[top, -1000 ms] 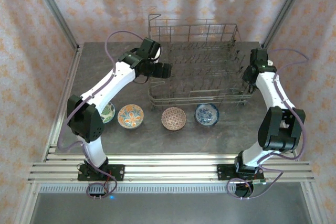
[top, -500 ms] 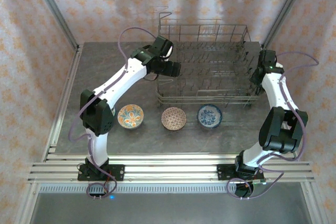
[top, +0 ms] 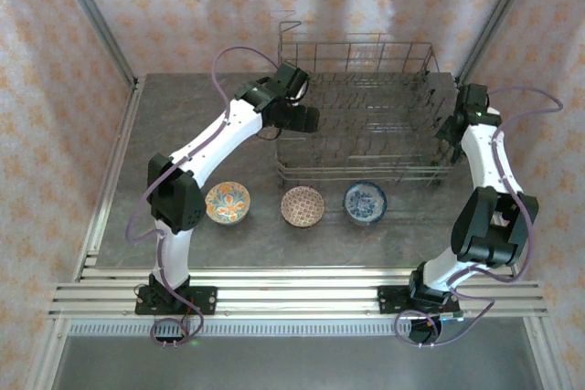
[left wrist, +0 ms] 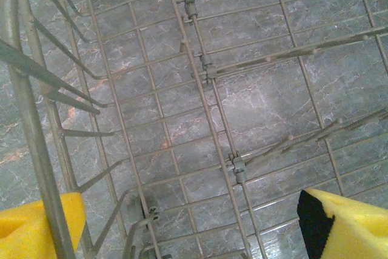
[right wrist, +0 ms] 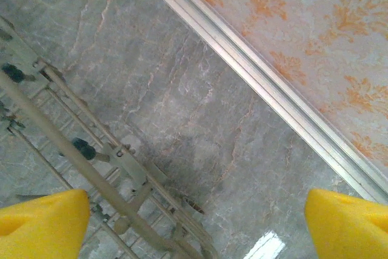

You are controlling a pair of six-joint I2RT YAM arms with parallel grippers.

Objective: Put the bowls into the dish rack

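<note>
The loading has, by the look of it, not begun. The dish rack (top: pixel 361 111) stands at the back of the counter (top: pixel 183 125), and every row of tines that shows is bare. The left gripper (top: pixel 306 119) hangs over the rack's left end, open and holding nothing. In the left wrist view its (left wrist: pixel 191 228) yellow pads stand wide apart, with the rack's side rail close against the left-hand pad and the wire floor (left wrist: pixel 206 77) and the grey counter beneath them. The right gripper (top: pixel 454 125) sits at the rack's right end, open and empty too. In the right wrist view its (right wrist: pixel 194 222) pads are spread wide over bare counter, with the rack's outer rail (right wrist: pixel 91 162) under the left-hand pad and the patterned wall beyond. Three bowls wait in a row on the counter in front of the rack, well apart from both grippers and nearer the arm bases. The orange-and-teal bowl (top: pixel 228 201) and the brown-and-pink bowl (top: pixel 303 206) lie closer to the left gripper, and the blue-and-white bowl (top: pixel 365 200) closer to the right gripper. Each rests upright with its open side up and touches neither its neighbours nor the rack. A further bowl lies hidden under the left arm's dark elbow. Every visible bowl remains to be picked up and stood between the tines.
</note>
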